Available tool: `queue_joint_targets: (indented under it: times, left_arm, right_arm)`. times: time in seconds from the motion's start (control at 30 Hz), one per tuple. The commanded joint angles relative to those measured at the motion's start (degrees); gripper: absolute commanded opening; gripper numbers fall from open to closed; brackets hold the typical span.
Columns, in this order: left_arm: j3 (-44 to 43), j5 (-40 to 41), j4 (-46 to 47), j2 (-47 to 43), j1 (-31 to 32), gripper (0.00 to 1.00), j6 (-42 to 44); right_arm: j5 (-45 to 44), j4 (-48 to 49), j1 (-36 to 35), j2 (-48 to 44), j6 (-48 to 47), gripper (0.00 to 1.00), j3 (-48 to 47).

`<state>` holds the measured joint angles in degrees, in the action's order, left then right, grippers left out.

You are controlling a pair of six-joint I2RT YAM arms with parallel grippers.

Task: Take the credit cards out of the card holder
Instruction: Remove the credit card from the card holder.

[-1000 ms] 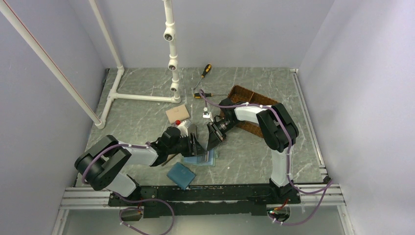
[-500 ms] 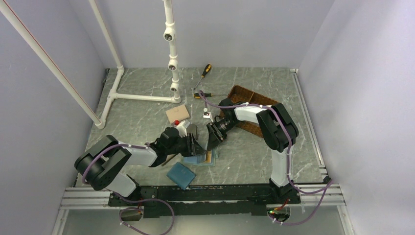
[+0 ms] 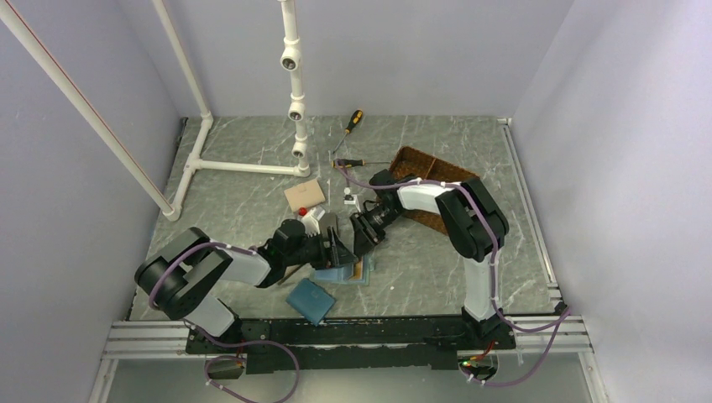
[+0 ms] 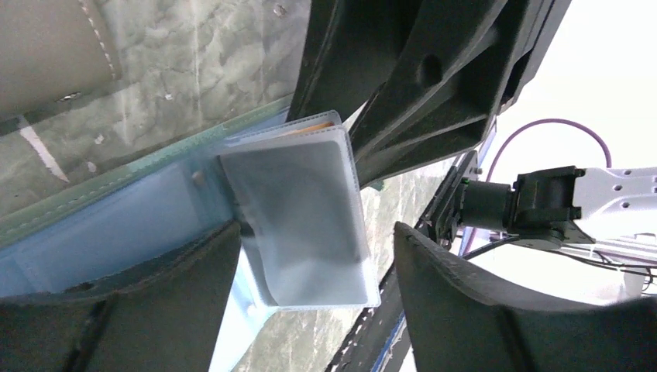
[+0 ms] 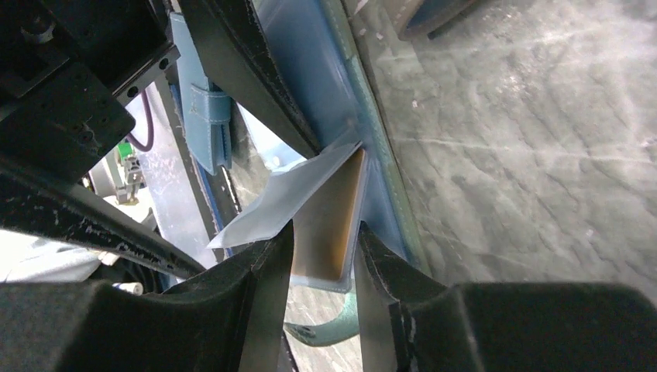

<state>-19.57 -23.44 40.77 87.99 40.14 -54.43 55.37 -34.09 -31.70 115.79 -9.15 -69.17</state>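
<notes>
Left to right: your left claw (image 4: 318,226) is standing wide over the opened card holder (image 4: 116,232), which is lying on the table (image 3: 252,168) between the two arms with its pale blue inside facing up. A clear sleeve (image 4: 298,209) is rising between the fingers, and neither finger is gripping it. Your right claw (image 5: 324,232) is drawn narrow and is standing part open around the orange-tan card (image 5: 337,194), which is sitting mostly inside its pocket. Judged from this, you are working on the first extraction: no card is showing loose outside the holder, so this one is waiting to be drawn clear and any others are left to follow. From overhead, both claws are covering only the far part of the holder, so its blue inside and the pocket with the orange-tan card are showing. No black or pale card is showing in any view.
</notes>
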Motion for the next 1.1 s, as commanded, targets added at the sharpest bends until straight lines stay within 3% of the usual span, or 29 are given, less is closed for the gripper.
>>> queue_joint_targets:
  times: [0.0,0.2,0.3,0.43,0.63,0.83,1.07]
  left_arm:
    - [0.9,1.3,-2.2,-0.3,-0.1,0.83,1.0]
    - [-1.3,5.8,-14.9,-5.0,-0.1,0.82,3.0]
    - [-1.6,7.3,-18.8,-6.7,0.0,0.70,3.1]
    - [-1.7,9.0,-22.2,-8.4,-0.1,0.48,3.2]
    - [-1.4,9.8,-23.8,-10.2,-0.1,0.38,3.3]
    - [-1.6,10.1,-26.1,-11.8,-0.1,0.38,3.7]
    - [0.1,10.0,-26.1,-14.8,-1.1,0.47,3.0]
  right_arm:
    - [0.3,3.0,-1.4,0.4,1.6,0.37,-1.6]
    - [4.7,4.4,-2.0,-0.4,2.2,0.45,-1.1]
    - [4.5,4.6,-2.1,0.2,2.6,0.46,-1.0]
    - [3.5,4.6,-2.1,0.8,2.7,0.46,-1.0]
    - [1.2,4.7,-2.1,1.0,3.0,0.45,-1.1]
    - [-1.9,4.0,-2.1,1.6,2.8,0.29,-1.4]
    - [-4.6,2.3,-1.2,1.0,1.2,0.05,-2.2]
